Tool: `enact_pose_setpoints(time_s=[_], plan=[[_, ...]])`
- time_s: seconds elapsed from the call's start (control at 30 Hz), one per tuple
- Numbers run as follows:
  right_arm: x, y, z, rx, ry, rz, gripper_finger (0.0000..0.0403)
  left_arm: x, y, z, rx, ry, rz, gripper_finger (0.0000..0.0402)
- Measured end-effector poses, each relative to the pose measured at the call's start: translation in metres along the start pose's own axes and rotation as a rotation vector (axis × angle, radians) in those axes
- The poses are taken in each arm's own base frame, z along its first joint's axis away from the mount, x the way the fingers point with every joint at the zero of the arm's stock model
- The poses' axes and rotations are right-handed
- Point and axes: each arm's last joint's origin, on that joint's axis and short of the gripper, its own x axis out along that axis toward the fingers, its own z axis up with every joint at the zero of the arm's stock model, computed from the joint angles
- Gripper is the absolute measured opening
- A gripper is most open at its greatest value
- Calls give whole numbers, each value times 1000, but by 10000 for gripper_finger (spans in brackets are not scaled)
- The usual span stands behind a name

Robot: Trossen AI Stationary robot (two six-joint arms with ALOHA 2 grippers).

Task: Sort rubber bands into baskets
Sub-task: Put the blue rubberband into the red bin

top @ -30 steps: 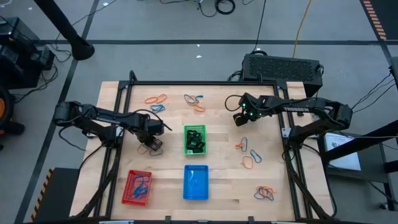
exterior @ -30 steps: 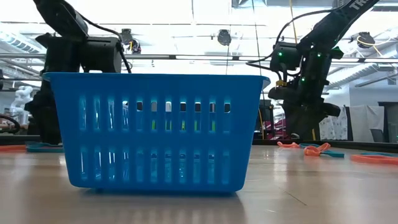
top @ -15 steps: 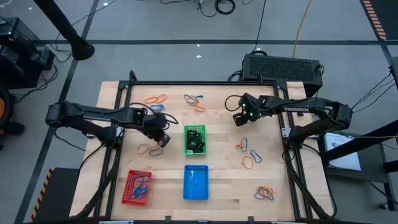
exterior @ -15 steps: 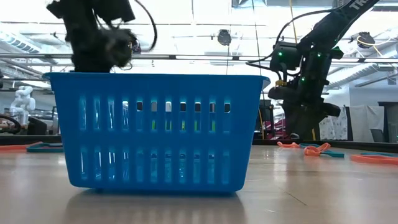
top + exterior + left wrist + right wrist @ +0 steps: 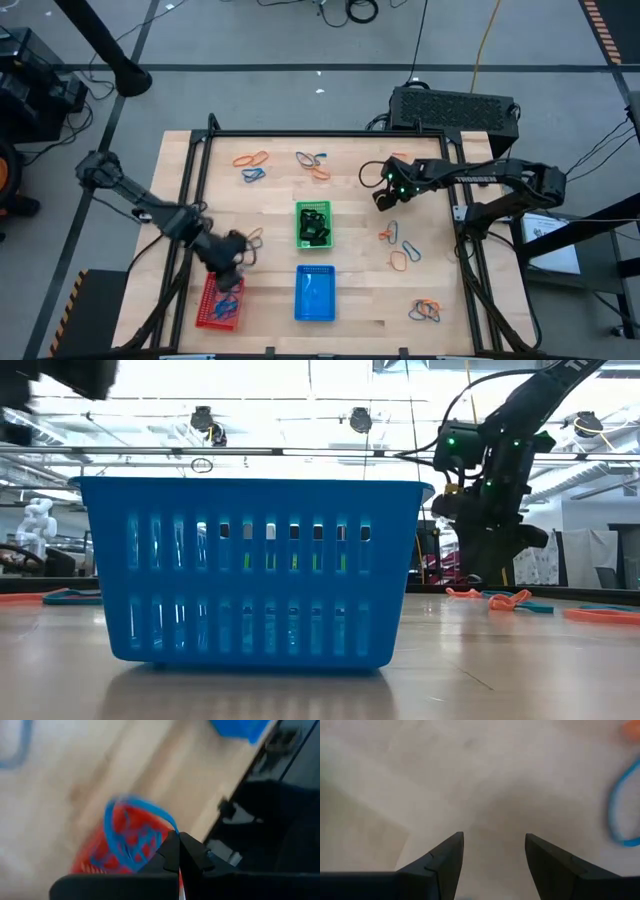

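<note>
My left gripper [image 5: 231, 266] is shut on a blue rubber band [image 5: 125, 832] above the far end of the red basket [image 5: 220, 302], which holds several blue bands. My right gripper [image 5: 383, 200] is open and empty over bare wood at the table's right [image 5: 494, 845]; a blue band [image 5: 620, 810] lies beside it. The green basket [image 5: 313, 224] holds black bands. The blue basket [image 5: 315, 293] stands by the near edge and fills the low view [image 5: 250, 570]. Loose orange and blue bands [image 5: 400, 245] lie flat on the table. My left gripper pinches the blue band at one point of its loop [image 5: 172, 827] between its shut fingertips. The fingers come from above, pointing down. The rest of the loop hangs free past the fingertips, clear of the table, over the red basket [image 5: 100, 862].
More bands lie at the far edge [image 5: 250, 160] [image 5: 313, 163], beside the left gripper [image 5: 250, 238] and at the near right corner [image 5: 425, 310]. A black frame rail [image 5: 200, 150] borders the table. A dark box [image 5: 455, 108] stands behind the far right corner.
My left gripper has risen from the table left of the green basket with the blue band, then gone toward the near edge to above the red basket. My right gripper has shifted slightly toward the near edge.
</note>
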Motion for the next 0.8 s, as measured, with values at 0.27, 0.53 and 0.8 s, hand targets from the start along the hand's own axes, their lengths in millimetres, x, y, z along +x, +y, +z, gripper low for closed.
enact_pose_setpoints(time_s=[0.27, 0.53, 0.8], plan=[[0, 18, -26, -70, 90, 8, 203, 23, -15, -43, 12, 52, 39, 0], [-1, 25, -40, -93, 16, -80, 203, 56, -16, -59, 16, 76, 176, 0], [-2, 27, -49, -44, 14, -128, 203, 79, -12, -57, 60, 78, 273, 0]])
